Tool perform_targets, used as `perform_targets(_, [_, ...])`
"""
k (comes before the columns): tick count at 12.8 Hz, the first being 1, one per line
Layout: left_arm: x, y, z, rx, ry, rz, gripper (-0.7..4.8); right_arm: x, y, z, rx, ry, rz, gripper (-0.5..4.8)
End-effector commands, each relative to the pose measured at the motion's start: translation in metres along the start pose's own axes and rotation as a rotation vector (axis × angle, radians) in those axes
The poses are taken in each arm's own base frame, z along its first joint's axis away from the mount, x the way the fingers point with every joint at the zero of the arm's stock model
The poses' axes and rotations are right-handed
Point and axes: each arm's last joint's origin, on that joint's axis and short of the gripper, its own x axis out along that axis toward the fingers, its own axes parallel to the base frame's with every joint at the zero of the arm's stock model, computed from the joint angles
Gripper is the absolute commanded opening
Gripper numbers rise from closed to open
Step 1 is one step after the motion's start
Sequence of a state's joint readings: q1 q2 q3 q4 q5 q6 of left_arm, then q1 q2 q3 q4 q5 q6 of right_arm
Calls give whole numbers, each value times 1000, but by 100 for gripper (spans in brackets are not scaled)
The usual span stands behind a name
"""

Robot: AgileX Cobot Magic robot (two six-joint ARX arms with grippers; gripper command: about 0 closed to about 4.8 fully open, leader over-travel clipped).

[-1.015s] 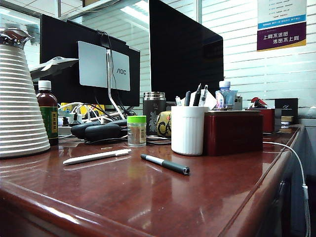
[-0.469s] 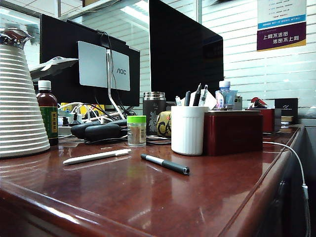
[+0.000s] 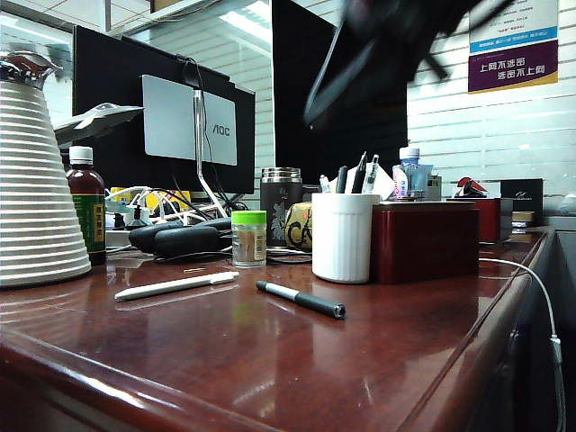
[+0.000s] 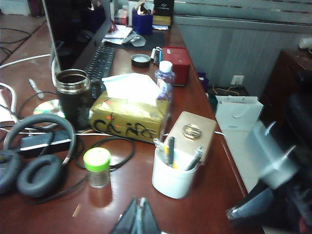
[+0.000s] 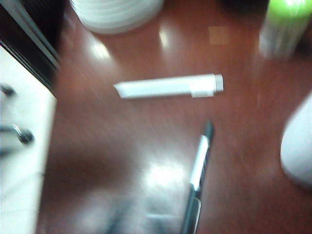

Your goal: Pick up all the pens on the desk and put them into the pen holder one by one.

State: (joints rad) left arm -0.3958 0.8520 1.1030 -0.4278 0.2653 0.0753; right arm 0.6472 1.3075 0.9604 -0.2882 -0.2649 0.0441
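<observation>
Two pens lie on the reddish-brown desk (image 3: pixel 270 369): a white pen (image 3: pixel 175 286) (image 5: pixel 168 86) and, to its right, a dark pen (image 3: pixel 301 299) (image 5: pixel 199 165) with a silver section. Behind them stands the white ribbed pen holder (image 3: pixel 341 238) (image 4: pixel 173 173) (image 5: pixel 297 151) with several pens in it. My left gripper (image 4: pixel 140 204) is shut and empty, hovering over the desk short of the holder. My right gripper (image 5: pixel 141 217) is a grey blur above the desk near the dark pen; its jaws are unreadable. A dark blurred arm (image 3: pixel 387 36) crosses the top of the exterior view.
A big white ribbed jug (image 3: pixel 36 180) stands at the left and a green-capped bottle (image 3: pixel 249 238) (image 4: pixel 97 167) behind the pens. A dark red box (image 3: pixel 423 241) sits against the holder. Headphones (image 4: pixel 34 165), a tissue box (image 4: pixel 129 117) and monitors (image 3: pixel 333 99) fill the back.
A dark, blurred arm has swung into the top of the exterior view above the pen holder. The pens and the holder have not moved.
</observation>
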Motion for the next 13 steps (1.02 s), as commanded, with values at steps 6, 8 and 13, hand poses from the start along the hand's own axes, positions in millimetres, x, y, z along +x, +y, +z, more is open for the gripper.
perform_targets(6, [-2,0,8,23,-73,2,-5,54,10,-11,-41,27,-191,421])
perform_targets(8, [-2,0,8,24,-76,-1,-5,73,12,-17,-48,36,-177,419])
perform_targets(13, [-2,0,8,24,-77,-1,-5,120,-7,-45,-5,140,-242,357])
